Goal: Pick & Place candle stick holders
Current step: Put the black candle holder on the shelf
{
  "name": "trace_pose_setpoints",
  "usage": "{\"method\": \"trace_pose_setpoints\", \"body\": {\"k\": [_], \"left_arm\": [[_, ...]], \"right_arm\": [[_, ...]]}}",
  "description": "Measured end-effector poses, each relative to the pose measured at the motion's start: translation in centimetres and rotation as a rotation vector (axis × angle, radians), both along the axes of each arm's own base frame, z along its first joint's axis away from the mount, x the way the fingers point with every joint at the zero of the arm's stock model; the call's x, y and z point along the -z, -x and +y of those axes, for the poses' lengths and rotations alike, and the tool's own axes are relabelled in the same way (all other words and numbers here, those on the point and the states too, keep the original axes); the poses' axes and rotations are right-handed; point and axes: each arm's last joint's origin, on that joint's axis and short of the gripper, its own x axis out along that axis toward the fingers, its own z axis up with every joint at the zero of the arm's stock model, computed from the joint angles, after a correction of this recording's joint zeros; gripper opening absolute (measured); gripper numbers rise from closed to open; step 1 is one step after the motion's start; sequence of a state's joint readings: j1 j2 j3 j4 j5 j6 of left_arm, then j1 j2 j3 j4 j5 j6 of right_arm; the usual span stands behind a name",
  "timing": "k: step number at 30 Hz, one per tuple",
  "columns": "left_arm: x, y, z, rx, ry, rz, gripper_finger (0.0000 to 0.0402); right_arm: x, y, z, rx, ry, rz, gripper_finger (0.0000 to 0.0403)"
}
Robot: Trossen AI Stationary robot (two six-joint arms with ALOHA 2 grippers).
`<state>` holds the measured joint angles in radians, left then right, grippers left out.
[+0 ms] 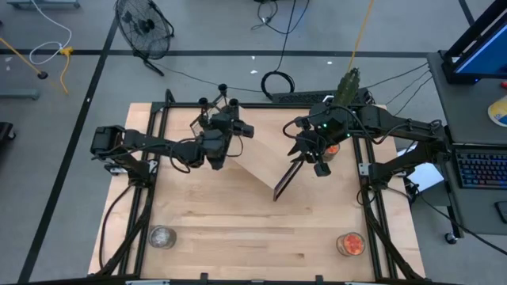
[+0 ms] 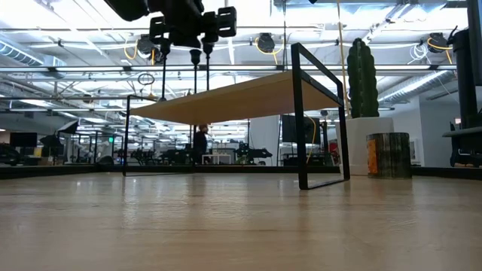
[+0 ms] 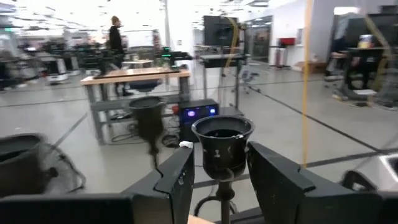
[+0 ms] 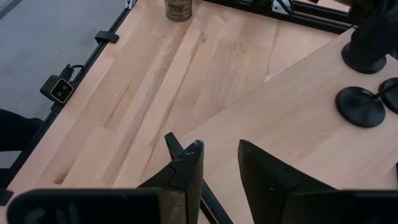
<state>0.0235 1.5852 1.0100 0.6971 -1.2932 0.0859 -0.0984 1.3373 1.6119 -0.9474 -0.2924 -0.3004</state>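
The black candle stick holders [image 1: 223, 89] stand by their round bases [image 4: 360, 106] on the far left part of a wooden shelf top [image 1: 261, 154] with a black frame. My left gripper [image 3: 221, 168] points level toward the far edge, open. Its fingers flank the cup [image 3: 222, 140] of one holder, and a second holder [image 3: 149, 118] stands farther off. In the low view the left gripper [image 2: 197, 38] hangs at the cups' height above the shelf [image 2: 241, 98]. My right gripper [image 4: 221, 155] hovers open and empty over the shelf's right part [image 1: 315, 162]. My left gripper comes level from the table's near side. One finger [image 3: 177, 180] stands on each side of the holder's cup [image 3: 205, 155], just below its rim. A thin gap shows beside the cup's body, and I cannot tell whether the fingers touch it. The holder stands upright.
A glass jar [image 1: 162, 236] stands near the front left and a jar with orange contents [image 1: 350, 244] near the front right. A third jar [image 2: 388, 154] and a cactus [image 2: 361, 75] are at the far right. The shelf's black legs [image 2: 324, 120] reach down to the table.
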Motion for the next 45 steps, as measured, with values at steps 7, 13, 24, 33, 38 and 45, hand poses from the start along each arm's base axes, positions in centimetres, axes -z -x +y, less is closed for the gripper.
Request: {"method": "trace_pose_setpoints", "body": {"k": [7, 13, 24, 33, 38, 45], "left_arm": [[0.0, 0.1, 0.0, -0.034, 0.002, 0.005, 0.0152], [-0.3, 0.1, -0.4, 0.002, -0.002, -0.006, 0.0152], [-0.5, 0.1, -1.1, 0.034, -0.017, 0.024, 0.0152], [-0.6, 0.2, -2.7, 0.026, -0.030, 0.089, 0.0152], [-0.5, 0.3, -4.5, 0.029, -0.020, 0.088, 0.0152], [-0.4, 1.2, -8.9, 0.020, 0.032, -0.004, 0.0152]], "right_arm": [[0.0, 0.0, 0.0, -0.001, 0.000, 0.000, 0.0093], [0.0, 0.0, 0.0, -0.006, 0.006, -0.002, 0.0093], [0.0, 0.0, 0.0, -0.015, 0.016, -0.004, 0.0093], [0.0, 0.0, 0.0, -0.018, 0.018, -0.005, 0.0094], [0.0, 0.0, 0.0, -0.018, 0.019, -0.005, 0.0094], [0.0, 0.0, 0.0, -0.018, 0.018, -0.005, 0.0094]]}}
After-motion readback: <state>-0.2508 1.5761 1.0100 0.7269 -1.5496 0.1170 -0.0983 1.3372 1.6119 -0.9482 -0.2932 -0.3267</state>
